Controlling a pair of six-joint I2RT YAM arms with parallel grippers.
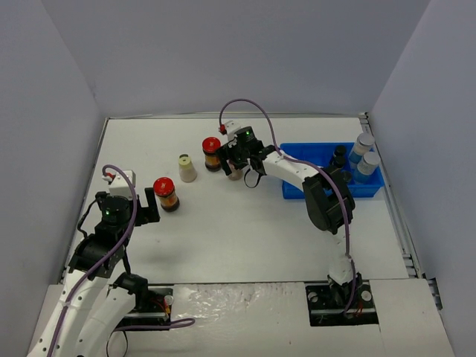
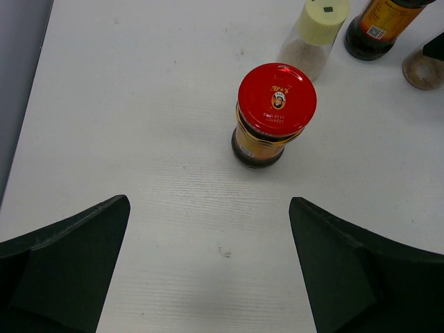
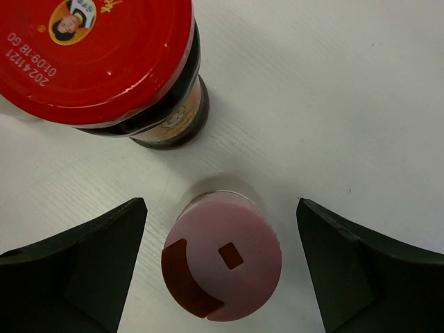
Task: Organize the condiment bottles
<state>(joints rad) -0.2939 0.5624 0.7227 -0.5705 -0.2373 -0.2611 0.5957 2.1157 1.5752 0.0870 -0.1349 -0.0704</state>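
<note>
Straddling the pink jar (image 3: 222, 274) with the right gripper (image 3: 220, 222) wide open, I wanted it lowered squarely and closed without nudging the far red jar (image 3: 97, 55) just beside it. The left gripper (image 2: 209, 205) also gaped wide, facing the near red jar (image 2: 276, 98) mid-table. The tray (image 1: 372, 190) held two silver-lidded jars (image 1: 364, 143) and, I think, three black-capped ones (image 1: 339, 156).

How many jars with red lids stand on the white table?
2. One red-lidded dark sauce jar stands left, before the left gripper; the other stands farther back, beside the pink-capped jar. None seems hidden.
</note>
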